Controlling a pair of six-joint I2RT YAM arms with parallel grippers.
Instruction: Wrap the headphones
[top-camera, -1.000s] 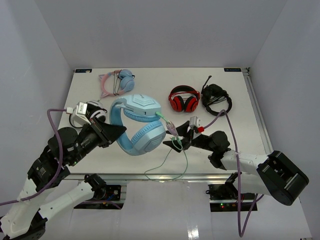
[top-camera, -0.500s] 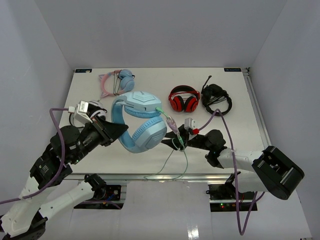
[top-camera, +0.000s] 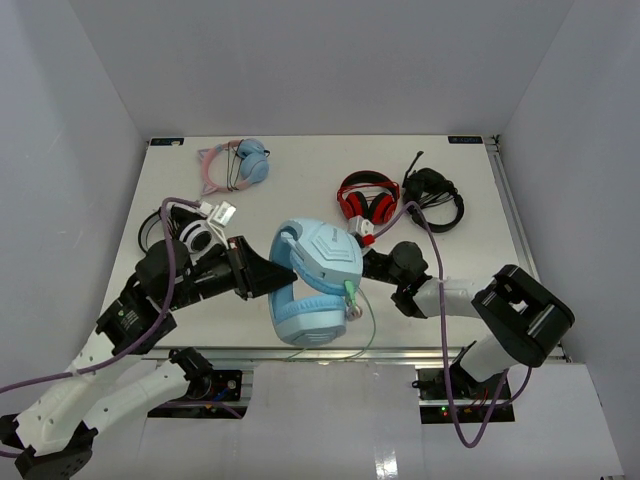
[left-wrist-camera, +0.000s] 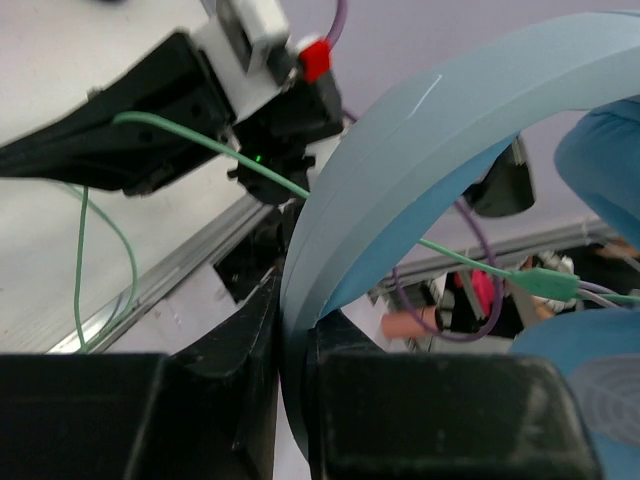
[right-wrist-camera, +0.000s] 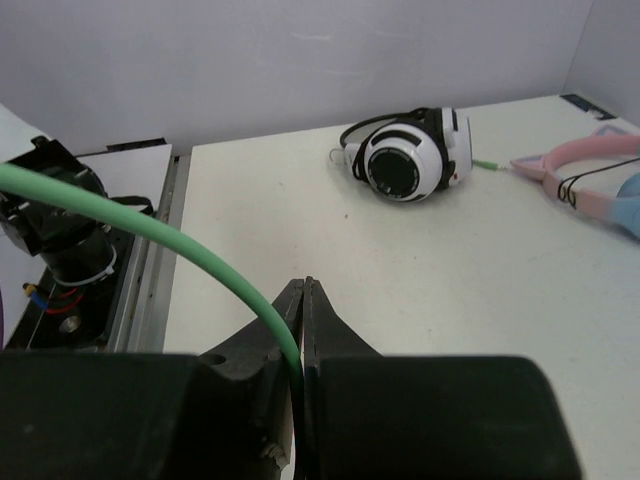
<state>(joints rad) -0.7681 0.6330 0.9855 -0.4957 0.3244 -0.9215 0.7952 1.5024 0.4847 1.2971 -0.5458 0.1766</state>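
Note:
The light-blue headphones (top-camera: 318, 280) hang lifted near the table's front middle, one cup low, the other up. My left gripper (top-camera: 283, 272) is shut on their wide headband (left-wrist-camera: 400, 150); in the left wrist view the band runs down between the two black fingers (left-wrist-camera: 295, 335). The thin pale-green cable (left-wrist-camera: 200, 140) runs from the band toward my right gripper (top-camera: 363, 262), which sits just right of the headphones. In the right wrist view that gripper (right-wrist-camera: 305, 300) is shut on the cable (right-wrist-camera: 150, 225), which curves up and left from the closed tips.
Pink cat-ear headphones (top-camera: 235, 165) lie at the back left, a red pair (top-camera: 367, 200) and a black headset (top-camera: 432, 195) at the back right. White-and-black headphones (right-wrist-camera: 405, 160) lie at the left, behind my left arm. A loose cable loop (top-camera: 365, 335) hangs by the front rail.
My left arm has carried the headphones right and toward the front edge, turning them. The right gripper has closed on the green cable and moved left, close against the headphones.

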